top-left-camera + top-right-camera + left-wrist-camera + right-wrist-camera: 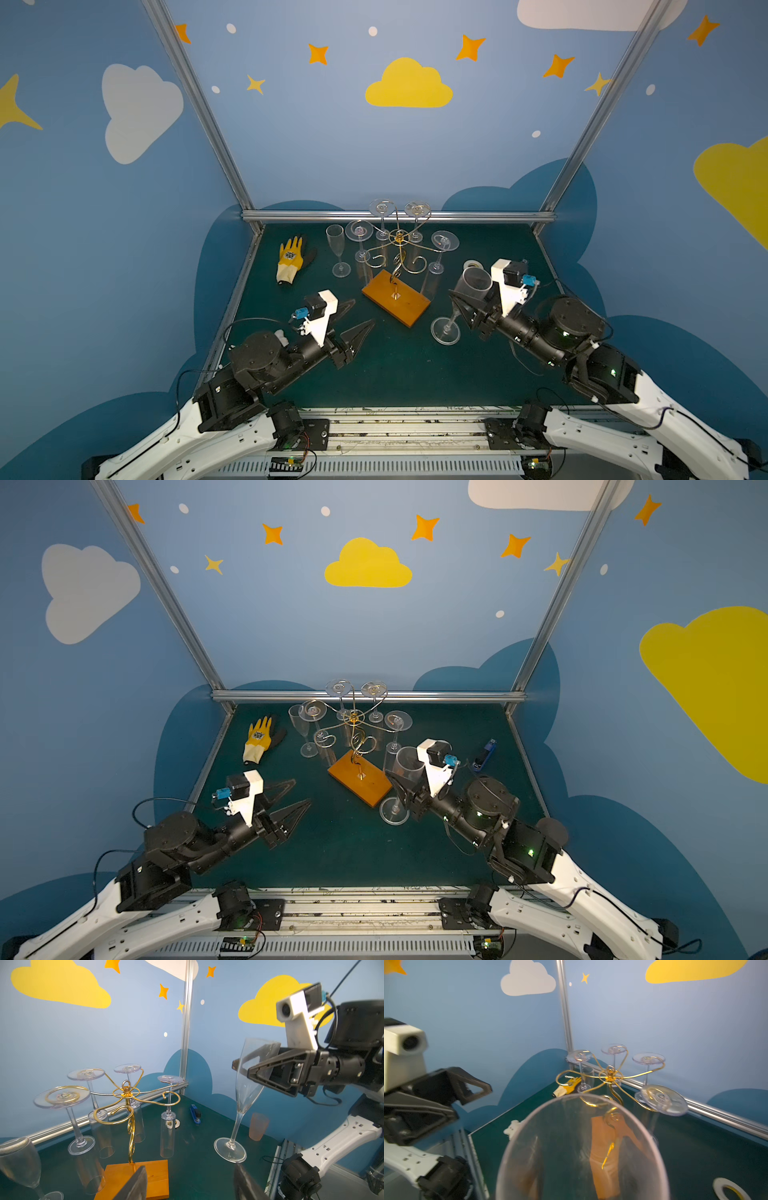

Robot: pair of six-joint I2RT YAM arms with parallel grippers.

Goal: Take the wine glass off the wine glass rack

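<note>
Looking across your table (395, 374) from the left: a yellow glove (293, 259) with an unreadable black print, then your left gripper (363, 311), jaws spread and empty, pointing towards the rack (405, 307). Four glasses (359, 230) hang upside down on its far arms. Just right of its base, the wine glass (469, 286) is off the rack, tilted: foot low by the table, bowl leaning up and right into your right gripper (243, 1068), which clasps the bowl. The right arm alone has it; standing it upright looks like the next move.
</note>
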